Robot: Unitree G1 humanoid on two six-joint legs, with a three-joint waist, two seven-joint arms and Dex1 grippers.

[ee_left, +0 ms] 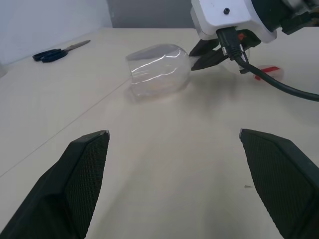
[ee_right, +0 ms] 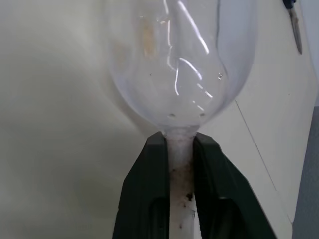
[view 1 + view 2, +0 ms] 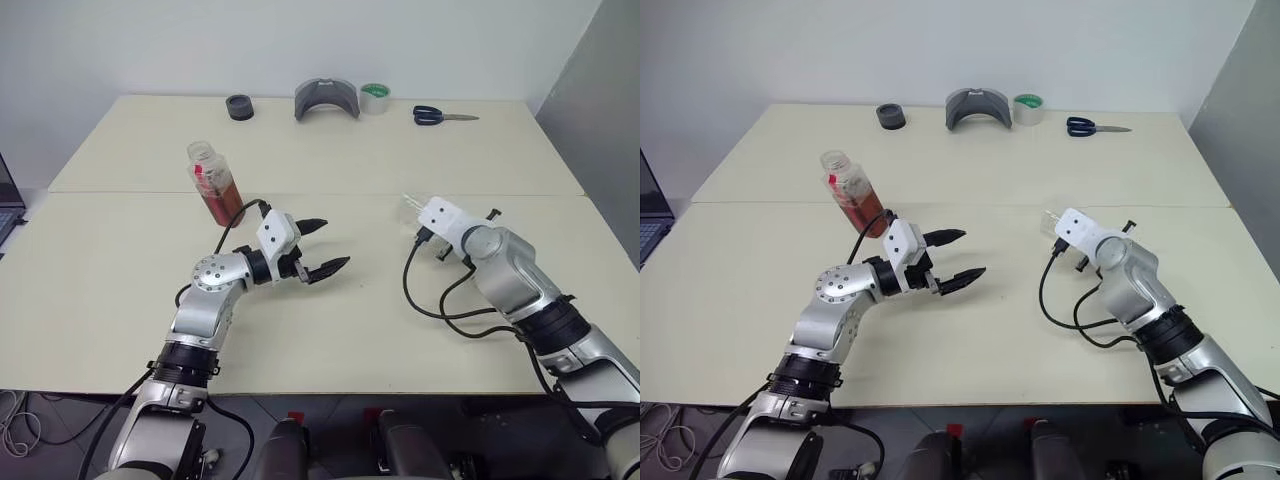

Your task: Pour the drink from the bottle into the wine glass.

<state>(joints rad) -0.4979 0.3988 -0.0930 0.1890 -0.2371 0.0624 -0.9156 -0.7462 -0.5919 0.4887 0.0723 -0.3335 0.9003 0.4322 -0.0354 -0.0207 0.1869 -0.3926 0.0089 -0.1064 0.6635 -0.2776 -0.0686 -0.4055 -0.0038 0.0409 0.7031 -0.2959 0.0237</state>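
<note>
Spanning most of the head view, the pale table [image 3: 330, 330] carried both arms. The left arm came up from seven o'clock and bent at the elbow, so that the left gripper [image 3: 320, 248] pointed level toward three o'clock, its two black fingers spread wide with nothing between them. The right arm entered from five o'clock and reached toward eleven o'clock, tipped downward; the right gripper [image 2: 180, 149] was clamped on the thin stem of the wine glass [image 1: 158, 69], just under the bowl. The glass lay on its side on the table, its bowl pointing away from the wrist, at about three o'clock from the open left gripper and well apart from it.

The bottle [image 3: 214, 183] stood at ten o'clock from the table's middle, cap off, leaning slightly and about two-thirds full of the reddish-brown drink [image 3: 222, 200], just beyond the left arm's wrist cable. A red-and-white object [image 1: 270, 70], too blurred to identify, lay past the right gripper in the left wrist view.

Along the far edge, around twelve o'clock, sat a grey curved holder [image 3: 326, 98], a roll of tape [image 3: 375, 97], a small dark ring [image 3: 239, 106] and blue-handled scissors [image 3: 440, 116]. Nothing stood between bottle and glass.
</note>
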